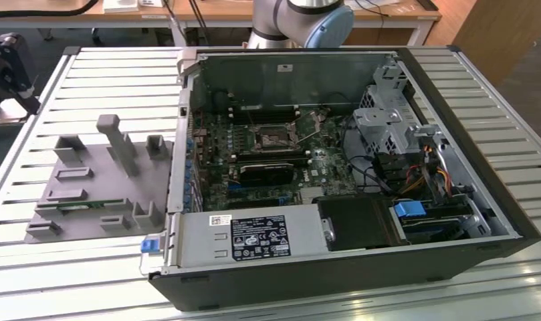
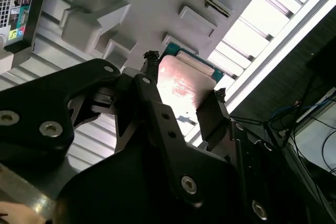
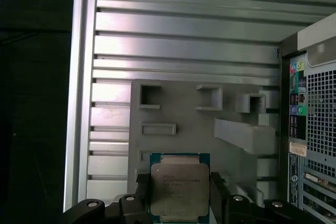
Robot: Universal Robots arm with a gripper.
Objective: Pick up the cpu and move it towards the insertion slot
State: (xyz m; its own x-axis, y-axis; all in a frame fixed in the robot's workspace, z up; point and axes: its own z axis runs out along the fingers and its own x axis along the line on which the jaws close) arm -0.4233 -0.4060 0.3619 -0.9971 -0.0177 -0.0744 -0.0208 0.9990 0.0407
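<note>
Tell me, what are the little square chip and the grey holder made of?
The cpu looks metal-topped: silvery with a soft shine, over a green board. The grey holder is probably plastic: matte, even colour, no glint.

Slatted metal table (image 1: 118,73), 2 items.
Grey fixture plate (image 1: 118,184) twd the exterior view's left, open PC case (image 1: 342,287) just beside it.

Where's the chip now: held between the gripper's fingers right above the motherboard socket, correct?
Not quite. The gripper holds the cpu between its fingers above the grey fixture plate, not the insertion slot; the first wrist view shows it.
</note>
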